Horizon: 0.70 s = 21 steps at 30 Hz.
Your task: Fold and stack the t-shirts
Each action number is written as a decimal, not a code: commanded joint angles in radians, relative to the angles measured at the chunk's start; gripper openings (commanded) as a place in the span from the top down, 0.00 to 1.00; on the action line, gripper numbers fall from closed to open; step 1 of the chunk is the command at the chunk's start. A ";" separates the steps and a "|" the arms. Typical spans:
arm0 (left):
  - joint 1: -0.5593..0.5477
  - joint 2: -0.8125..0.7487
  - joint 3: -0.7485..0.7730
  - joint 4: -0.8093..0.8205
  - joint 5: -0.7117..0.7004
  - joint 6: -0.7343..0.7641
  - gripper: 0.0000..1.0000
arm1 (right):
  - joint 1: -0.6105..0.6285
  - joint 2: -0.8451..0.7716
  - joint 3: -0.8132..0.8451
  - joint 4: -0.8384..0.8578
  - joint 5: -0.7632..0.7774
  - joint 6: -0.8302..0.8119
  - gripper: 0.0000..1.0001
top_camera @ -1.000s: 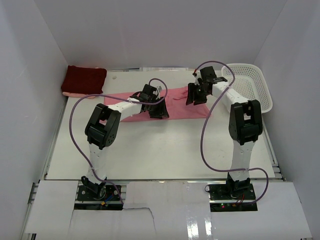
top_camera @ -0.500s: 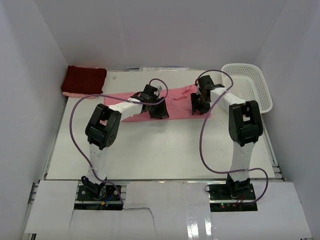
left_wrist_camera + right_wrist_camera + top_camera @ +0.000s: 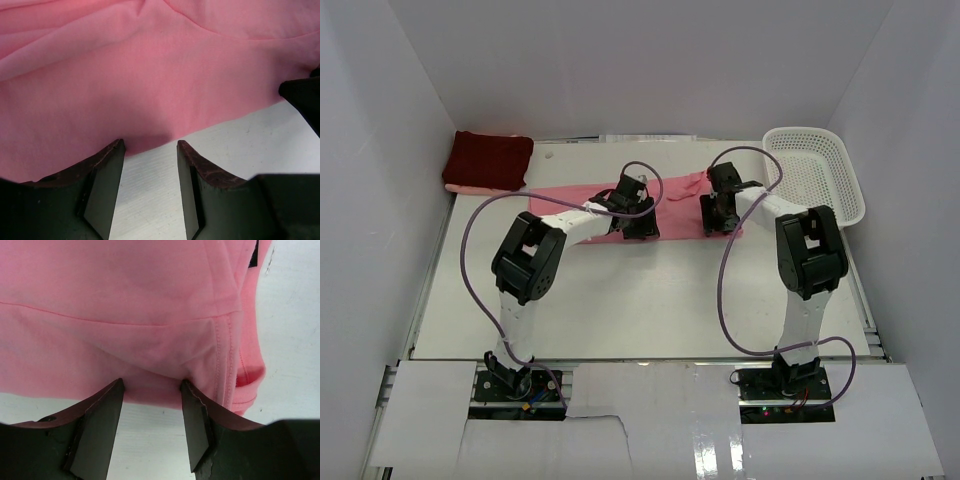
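Here the salmon pink t-shirt (image 3: 675, 200) lies flat on the desk (image 3: 640, 300) as a long band, its long axis running left to right across the far half. Both arms reach to its near edge: the left gripper (image 3: 150, 145) sits about the middle of the band, and the right gripper (image 3: 151, 382) is near its right end, where a stitched hem shows. Each gripper is released, jaws parted with the shirt's near edge between them. The fingertips are just over the cloth edge, touching or nearly so. The shirt is thus directly under both, and I judge the next move to be a drag of the shirt back toward me, each arm taking its own side. The dark maroon t-shirt (image 3: 488, 160) rests folded in the far left corner, well apart and nearer the left arm
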<state>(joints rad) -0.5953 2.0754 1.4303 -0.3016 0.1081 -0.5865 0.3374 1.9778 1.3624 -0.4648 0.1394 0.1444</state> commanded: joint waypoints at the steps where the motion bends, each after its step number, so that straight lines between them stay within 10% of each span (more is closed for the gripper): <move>1: -0.047 0.025 -0.085 -0.169 -0.031 -0.021 0.42 | 0.014 0.009 -0.095 -0.104 0.038 0.012 0.44; 21: -0.262 -0.227 -0.326 -0.260 -0.038 -0.220 0.41 | 0.063 -0.169 -0.308 -0.371 0.176 0.122 0.38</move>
<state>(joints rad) -0.8330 1.8633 1.1759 -0.3973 0.0715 -0.7563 0.3698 1.7798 1.1267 -0.6590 0.2184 0.2180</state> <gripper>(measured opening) 0.586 0.610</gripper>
